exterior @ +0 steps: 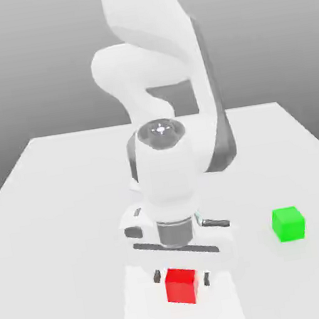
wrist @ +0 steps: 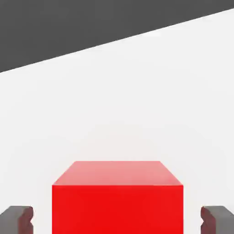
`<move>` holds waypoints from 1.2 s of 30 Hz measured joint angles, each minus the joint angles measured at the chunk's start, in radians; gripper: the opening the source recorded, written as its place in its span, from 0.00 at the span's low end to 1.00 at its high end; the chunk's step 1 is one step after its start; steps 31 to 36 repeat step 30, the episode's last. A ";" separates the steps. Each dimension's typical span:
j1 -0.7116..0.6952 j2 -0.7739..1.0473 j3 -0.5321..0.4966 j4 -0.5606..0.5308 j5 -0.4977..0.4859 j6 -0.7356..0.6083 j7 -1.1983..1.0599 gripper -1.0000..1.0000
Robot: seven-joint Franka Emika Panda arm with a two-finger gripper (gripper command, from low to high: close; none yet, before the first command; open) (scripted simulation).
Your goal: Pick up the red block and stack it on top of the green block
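White table (exterior: 61,206) under grey backdrop bears red block (exterior: 181,286) and green block (exterior: 288,224).

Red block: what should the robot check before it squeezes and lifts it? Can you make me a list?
1. Red block sits between the fingers: ok.
2. Gripper open, with a gap on each side of the block: ok.
3. Fingers low enough beside the block: ok, as far as the hand view shows.
4. Green block has nothing on top: ok.
5. Table bare between the blocks: ok.
6. Block centred exactly between the fingers: cannot tell.
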 joint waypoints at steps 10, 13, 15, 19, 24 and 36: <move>0.000 -0.186 0.017 -0.029 0.019 -0.157 -0.019 0.00; 0.136 -0.258 0.092 -0.056 0.054 -0.200 -0.113 0.00; 0.248 -0.300 0.131 -0.077 0.076 -0.221 -0.186 0.00; 0.405 -0.381 0.206 -0.118 0.103 -0.260 -0.322 0.00; 0.460 -0.308 0.256 -0.133 0.046 -0.174 -0.337 0.00; 0.471 -0.181 0.224 -0.129 -0.064 -0.056 -0.262 1.00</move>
